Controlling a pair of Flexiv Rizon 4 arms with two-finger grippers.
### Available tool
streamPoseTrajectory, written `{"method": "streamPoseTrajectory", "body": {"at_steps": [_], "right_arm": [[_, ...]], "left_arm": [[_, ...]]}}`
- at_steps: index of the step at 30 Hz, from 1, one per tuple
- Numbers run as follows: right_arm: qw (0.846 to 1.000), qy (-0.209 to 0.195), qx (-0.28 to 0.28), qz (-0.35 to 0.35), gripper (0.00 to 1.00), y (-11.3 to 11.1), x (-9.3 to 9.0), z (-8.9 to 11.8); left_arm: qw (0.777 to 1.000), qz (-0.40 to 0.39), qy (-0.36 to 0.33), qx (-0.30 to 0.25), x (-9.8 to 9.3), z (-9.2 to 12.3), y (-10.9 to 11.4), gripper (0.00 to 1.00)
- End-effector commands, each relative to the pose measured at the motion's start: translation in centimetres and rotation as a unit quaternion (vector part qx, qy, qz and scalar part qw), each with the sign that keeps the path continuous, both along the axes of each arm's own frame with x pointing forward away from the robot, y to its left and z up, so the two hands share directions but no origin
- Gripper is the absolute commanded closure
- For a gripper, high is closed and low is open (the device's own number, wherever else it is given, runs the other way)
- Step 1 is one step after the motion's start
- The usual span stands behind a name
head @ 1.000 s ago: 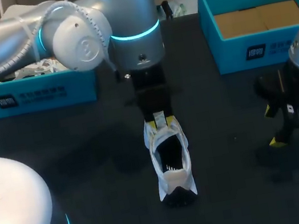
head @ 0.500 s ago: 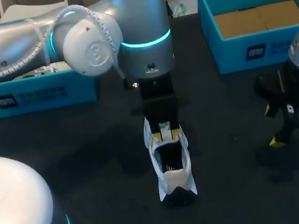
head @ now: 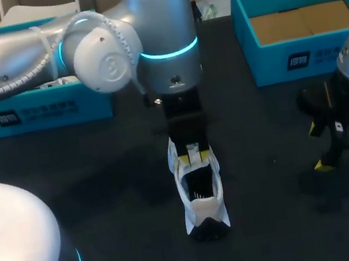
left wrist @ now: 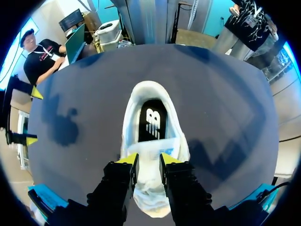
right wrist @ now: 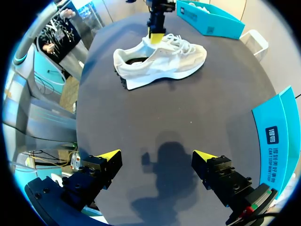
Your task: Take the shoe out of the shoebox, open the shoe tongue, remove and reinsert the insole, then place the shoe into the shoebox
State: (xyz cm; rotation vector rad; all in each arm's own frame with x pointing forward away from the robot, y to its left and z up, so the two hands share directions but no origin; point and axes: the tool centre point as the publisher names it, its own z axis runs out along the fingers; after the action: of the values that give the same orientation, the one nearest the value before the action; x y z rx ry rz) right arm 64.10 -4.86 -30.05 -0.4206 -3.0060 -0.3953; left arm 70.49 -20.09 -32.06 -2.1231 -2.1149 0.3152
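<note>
Silver-grey arms, cyan light rings, ribbed grey hose; black fingers, yellow tips.

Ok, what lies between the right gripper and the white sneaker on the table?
Nothing: only bare black tabletop separates the right gripper from the white sneaker, clearest in the right wrist view.

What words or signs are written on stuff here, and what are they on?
On the left blue box: white print on its side, too small to read.
On the right blue box: a black label with "得物" in white, and "CAN'T STOP" printed below it.
On the insole: one white emblem on black, no word to quote.
On the tongue: faint bluish print, blurred.
No other text or number can be quoted.
</note>
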Motion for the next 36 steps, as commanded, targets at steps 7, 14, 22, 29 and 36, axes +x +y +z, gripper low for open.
{"method": "streamPoseTrajectory", "body": {"at_steps": [7, 14, 22, 29, 36], "right_arm": [[1.0, -0.001, -0.001, -0.001, 0.0, 0.0, -0.1, 0.0], [1.0, -0.001, -0.001, -0.001, 0.0, 0.0, -0.1, 0.0], [1.0, -0.001, -0.001, -0.001, 0.0, 0.0, -0.1, 0.0], [1.0, -0.001, -0.001, -0.001, 0.0, 0.0, -0.1, 0.0], [1.0, -0.001, -0.001, -0.001, 0.0, 0.0, -0.1, 0.0]], "left_arm": [[0.999, 0.024, -0.017, 0.017, 1.5, -2.5, -0.4, 0.73], [0.999, 0.006, -0.022, 0.025, 0.0, -3.6, -1.1, 0.74], [0.999, 0.012, -0.032, -0.001, 0.2, -1.1, 0.3, 0.73], [0.998, 0.035, -0.042, -0.011, 1.8, 0.2, 1.0, 0.71], [0.998, 0.044, -0.042, 0.001, 2.6, -1.5, -0.1, 0.7]]}}
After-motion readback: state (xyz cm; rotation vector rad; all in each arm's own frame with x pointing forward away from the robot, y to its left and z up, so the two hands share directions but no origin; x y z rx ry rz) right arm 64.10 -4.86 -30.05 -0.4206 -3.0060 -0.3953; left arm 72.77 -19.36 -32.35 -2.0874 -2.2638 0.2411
